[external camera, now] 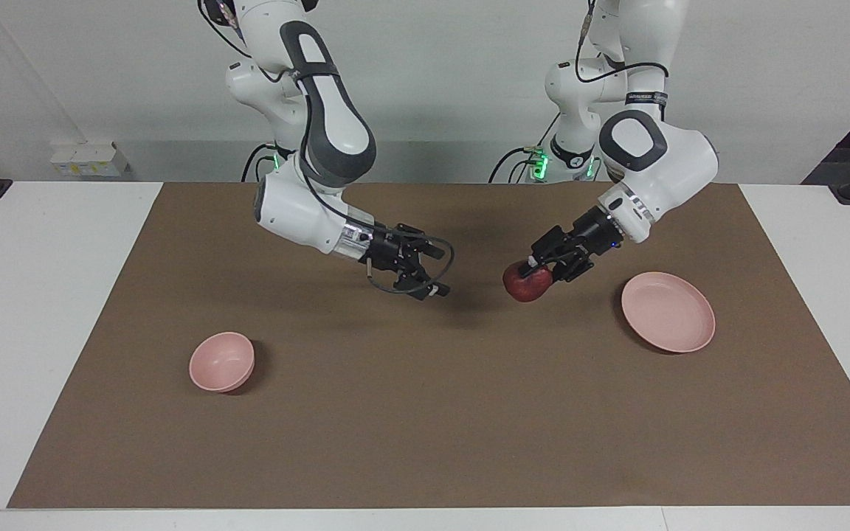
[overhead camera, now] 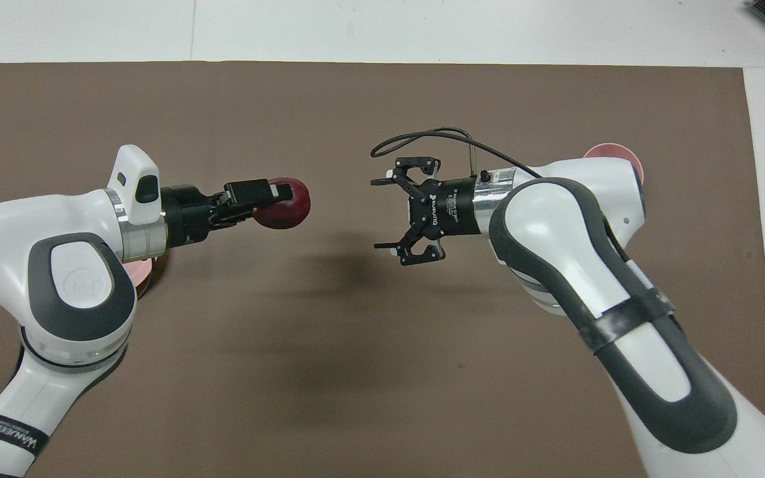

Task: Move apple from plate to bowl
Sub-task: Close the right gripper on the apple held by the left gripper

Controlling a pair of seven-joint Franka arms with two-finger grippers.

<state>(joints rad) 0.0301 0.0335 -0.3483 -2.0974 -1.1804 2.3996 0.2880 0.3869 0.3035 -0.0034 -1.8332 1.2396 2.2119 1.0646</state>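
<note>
Bowl and plate sit bare; left pincer grips apple.

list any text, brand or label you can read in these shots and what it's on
"WANNED": partly legible white lettering on the black band around the left arm, cut off at the frame edge, so uncertain.
White brand print on the right end effector body: too small to read.
A faint round emblem on the left arm's grey joint cap: not legible.
The apple, plate and bowl carry no text.
</note>
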